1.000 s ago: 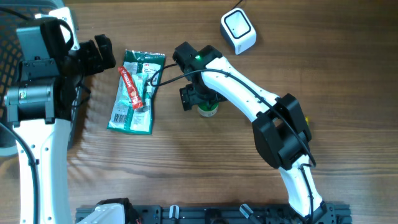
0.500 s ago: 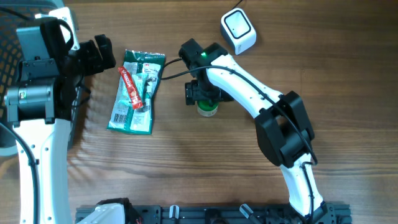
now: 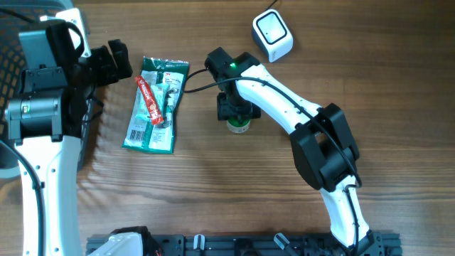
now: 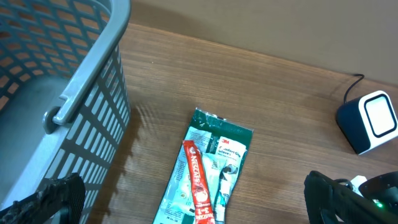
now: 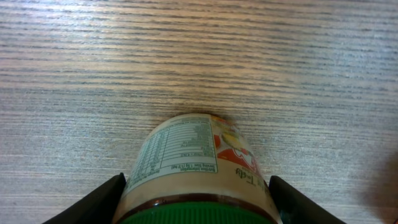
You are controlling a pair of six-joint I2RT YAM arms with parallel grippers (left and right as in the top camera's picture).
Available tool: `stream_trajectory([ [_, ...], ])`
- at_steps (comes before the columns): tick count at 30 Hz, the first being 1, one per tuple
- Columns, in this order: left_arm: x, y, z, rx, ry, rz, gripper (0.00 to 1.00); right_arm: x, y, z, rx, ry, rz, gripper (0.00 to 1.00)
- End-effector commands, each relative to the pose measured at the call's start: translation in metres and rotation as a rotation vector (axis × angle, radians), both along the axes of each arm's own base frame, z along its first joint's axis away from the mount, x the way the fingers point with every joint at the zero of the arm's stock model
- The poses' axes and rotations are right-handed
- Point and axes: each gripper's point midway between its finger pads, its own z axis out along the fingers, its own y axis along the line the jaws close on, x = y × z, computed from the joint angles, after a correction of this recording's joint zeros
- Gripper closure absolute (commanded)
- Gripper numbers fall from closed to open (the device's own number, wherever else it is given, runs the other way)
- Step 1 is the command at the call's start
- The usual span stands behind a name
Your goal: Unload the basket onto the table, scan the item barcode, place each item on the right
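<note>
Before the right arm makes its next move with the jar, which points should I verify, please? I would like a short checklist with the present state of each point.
1. Jar sits between the fingers of the right tool: ok.
2. Right tool grips the jar firmly: cannot tell; the fingers look close to its sides, but contact is not clear.
3. Jar stands upright on the table: ok.
4. Barcode located: cannot tell; only a nutrition panel and a picture show on the side in view.
5. Scanner in view, beyond the jar: ok.
6. Left tool open and apart, on the far side of the green packet: ok.
</note>
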Motion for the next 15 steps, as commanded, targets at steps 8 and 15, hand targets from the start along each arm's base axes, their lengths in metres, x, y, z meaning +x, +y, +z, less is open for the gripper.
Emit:
stream_trajectory([
  [8,0.001,0.002,0.003,0.010,-0.008,0.002,0.00,0.024,-0.019,0.083,0.167,-0.119,0.020,0.35],
  [15,0.001,0.002,0.003,0.010,-0.007,0.002,0.00,0.029,-0.057,0.173,0.350,-0.252,-0.001,0.39],
])
